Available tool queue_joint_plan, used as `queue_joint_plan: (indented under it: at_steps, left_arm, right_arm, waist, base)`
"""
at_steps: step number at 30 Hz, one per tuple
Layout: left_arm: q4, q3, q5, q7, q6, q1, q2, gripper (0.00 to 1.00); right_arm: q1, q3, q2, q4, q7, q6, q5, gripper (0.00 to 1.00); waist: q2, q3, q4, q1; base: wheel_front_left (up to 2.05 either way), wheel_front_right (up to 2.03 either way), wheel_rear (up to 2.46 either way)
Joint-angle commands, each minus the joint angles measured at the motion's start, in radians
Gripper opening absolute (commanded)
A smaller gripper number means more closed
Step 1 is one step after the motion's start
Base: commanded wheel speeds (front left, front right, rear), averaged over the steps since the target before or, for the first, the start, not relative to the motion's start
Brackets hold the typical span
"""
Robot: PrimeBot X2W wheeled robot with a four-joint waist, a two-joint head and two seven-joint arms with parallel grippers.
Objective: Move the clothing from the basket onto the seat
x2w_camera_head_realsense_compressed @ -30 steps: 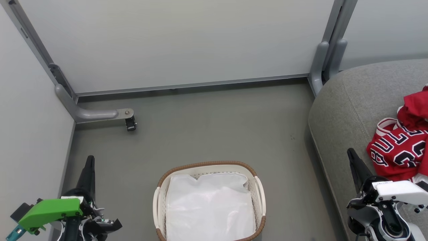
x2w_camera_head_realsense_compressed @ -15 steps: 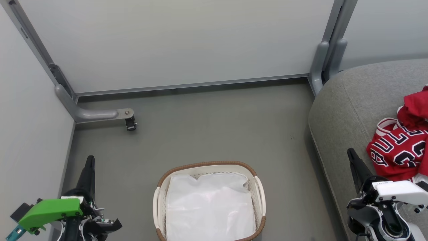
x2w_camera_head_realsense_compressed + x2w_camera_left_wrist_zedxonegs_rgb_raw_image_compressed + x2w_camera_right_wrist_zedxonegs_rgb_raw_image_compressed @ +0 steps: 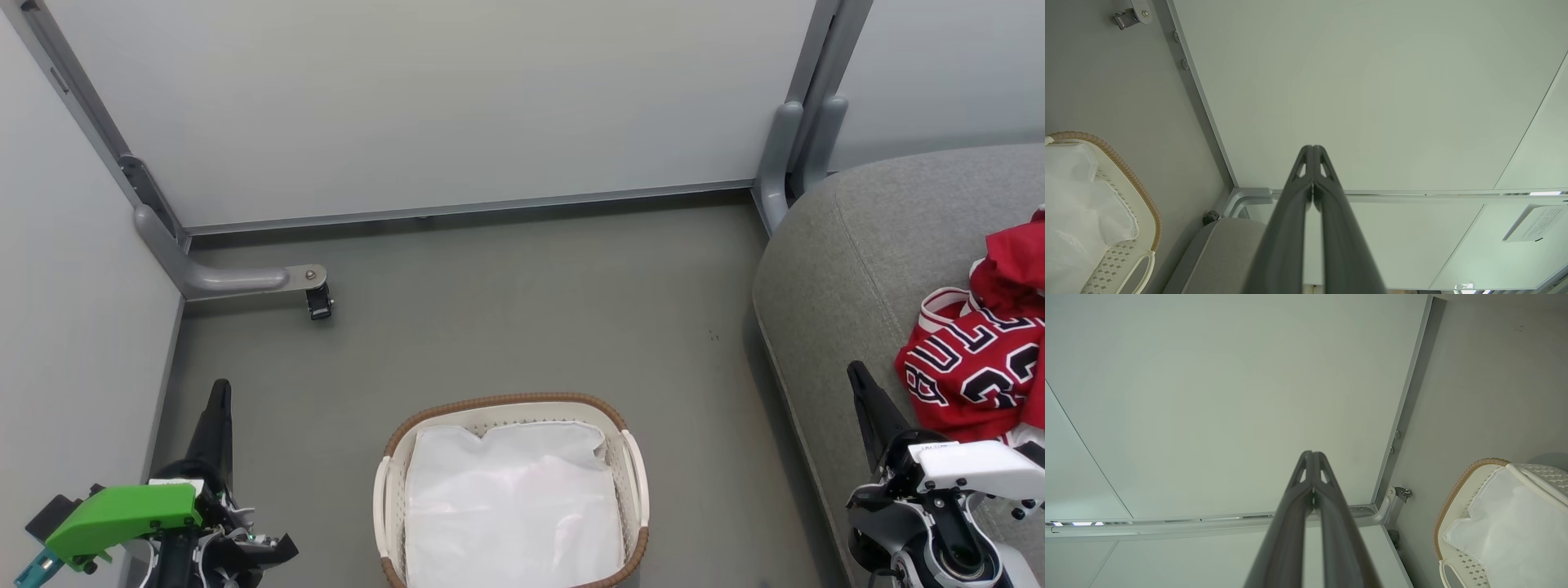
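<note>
The red jersey with black lettering (image 3: 971, 367) lies on the grey seat (image 3: 865, 237) at the right, with a second red garment (image 3: 1012, 265) bunched behind it at the frame edge. The white basket (image 3: 633, 474) with a brown rim sits on the floor at the bottom centre, holding just a white liner (image 3: 510, 506); it also shows as the basket (image 3: 1147, 204) and the basket (image 3: 1457, 490) in the wrist views. My left gripper (image 3: 219, 388) rests at the lower left, shut and empty (image 3: 1312, 149). My right gripper (image 3: 856, 369) is at the lower right beside the seat's edge, shut and empty (image 3: 1312, 454).
Pale partition walls (image 3: 457, 106) enclose the grey floor (image 3: 522, 318) at the back and left. A grey metal foot with a caster (image 3: 318, 302) juts out at the left, and a grey post (image 3: 788, 147) stands by the seat's far corner.
</note>
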State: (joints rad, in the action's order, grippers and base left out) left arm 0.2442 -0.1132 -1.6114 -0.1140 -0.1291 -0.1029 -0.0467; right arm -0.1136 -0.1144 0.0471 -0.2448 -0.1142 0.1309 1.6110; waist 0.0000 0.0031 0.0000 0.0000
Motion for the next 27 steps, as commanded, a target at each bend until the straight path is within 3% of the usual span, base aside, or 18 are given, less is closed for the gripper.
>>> queue_joint_plan:
  at_steps: [1, 27]
  left_arm:
    - [-0.001, -0.002, -0.003, -0.004, -0.003, -0.011, -0.007, 0.00]
    - [-0.001, -0.002, -0.003, -0.004, -0.003, -0.011, -0.007, 0.00]
  right_arm:
    - [0.011, -0.002, 0.006, 0.003, -0.003, 0.000, 0.004, 0.00]
    - [0.011, -0.001, 0.006, 0.003, -0.003, 0.000, 0.004, 0.00]
  waist:
    - [0.0000, 0.000, 0.000, 0.0000]
    - [0.0000, 0.000, 0.000, 0.0000]
  base:
    - [0.00, 0.00, 0.00]
    - [0.00, 0.00, 0.00]
